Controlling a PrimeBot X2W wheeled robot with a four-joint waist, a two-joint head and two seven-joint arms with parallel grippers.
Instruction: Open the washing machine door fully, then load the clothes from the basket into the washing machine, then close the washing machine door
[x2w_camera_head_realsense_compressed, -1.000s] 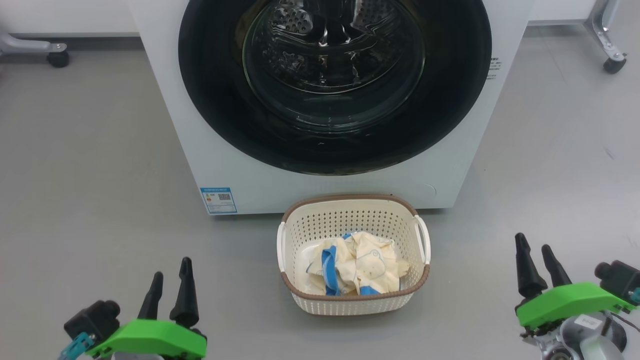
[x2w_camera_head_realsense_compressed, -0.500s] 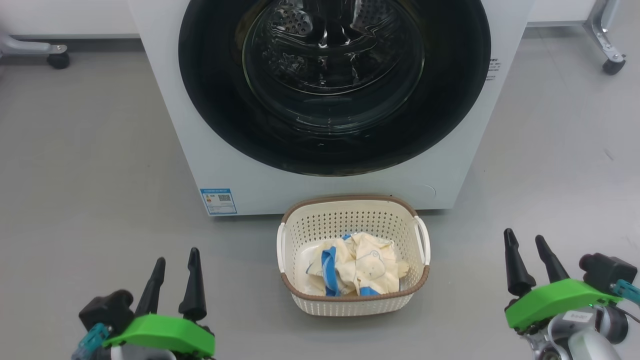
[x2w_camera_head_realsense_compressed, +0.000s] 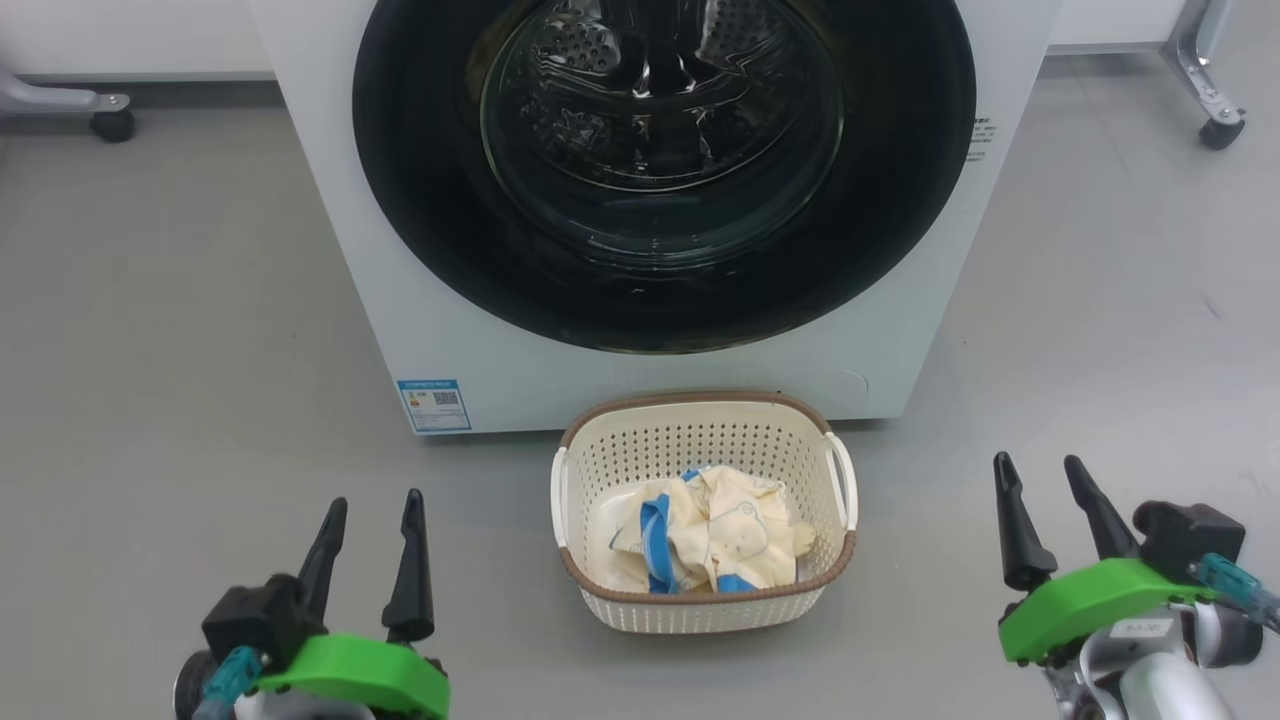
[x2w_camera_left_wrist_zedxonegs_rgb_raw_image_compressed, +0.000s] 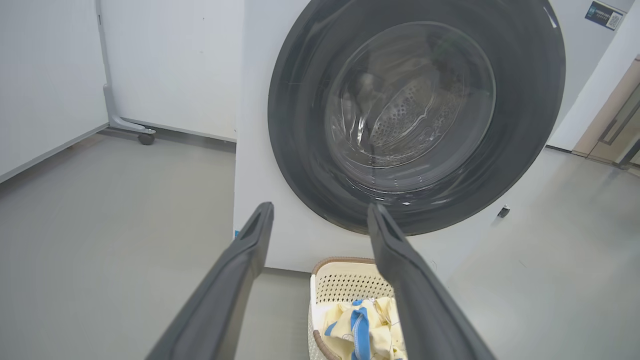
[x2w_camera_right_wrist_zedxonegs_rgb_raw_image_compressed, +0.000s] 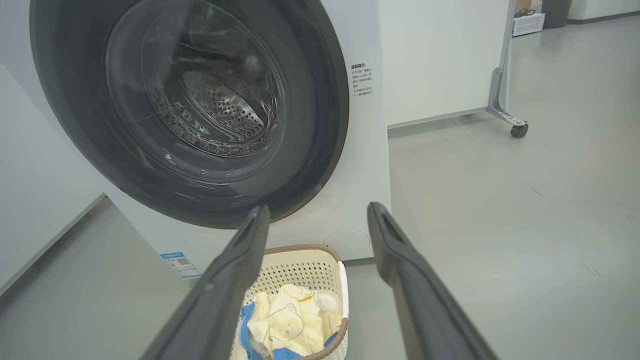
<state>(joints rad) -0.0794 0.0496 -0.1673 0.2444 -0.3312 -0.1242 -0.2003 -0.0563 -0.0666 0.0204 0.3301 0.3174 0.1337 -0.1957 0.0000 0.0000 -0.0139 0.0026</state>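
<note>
The white washing machine (x2w_camera_head_realsense_compressed: 620, 375) stands ahead, its round black-rimmed door (x2w_camera_head_realsense_compressed: 430, 210) shut flat against the front, the steel drum visible through the glass. The cream basket (x2w_camera_head_realsense_compressed: 700, 425) sits on the floor just before it, holding the cream-yellow clothes (x2w_camera_head_realsense_compressed: 710, 535) with blue trim. My left gripper (x2w_camera_head_realsense_compressed: 372, 508) hovers open at the lower left, left of the basket. To the basket's right, my right gripper (x2w_camera_head_realsense_compressed: 1038, 468) is open too. The wrist views show the door (x2w_camera_left_wrist_zedxonegs_rgb_raw_image_compressed: 300, 125) (x2w_camera_right_wrist_zedxonegs_rgb_raw_image_compressed: 70, 105), basket (x2w_camera_left_wrist_zedxonegs_rgb_raw_image_compressed: 345, 280) (x2w_camera_right_wrist_zedxonegs_rgb_raw_image_compressed: 300, 265) and clothes (x2w_camera_left_wrist_zedxonegs_rgb_raw_image_compressed: 360, 325) (x2w_camera_right_wrist_zedxonegs_rgb_raw_image_compressed: 290, 320) beyond open left gripper (x2w_camera_left_wrist_zedxonegs_rgb_raw_image_compressed: 320, 210) and right gripper (x2w_camera_right_wrist_zedxonegs_rgb_raw_image_compressed: 318, 209).
Grey floor (x2w_camera_head_realsense_compressed: 170, 330) spreads on both sides of the machine. Castor feet of metal frames stand at the far left (x2w_camera_head_realsense_compressed: 110, 122) and far right (x2w_camera_head_realsense_compressed: 1220, 132). A blue label (x2w_camera_head_realsense_compressed: 432, 404) is low on the machine's front. White wall panels run behind.
Both grippers have drifted inward toward the basket, the right one also rising a little in the head view. The view has shifted slightly. Door, basket and clothes have not moved.
</note>
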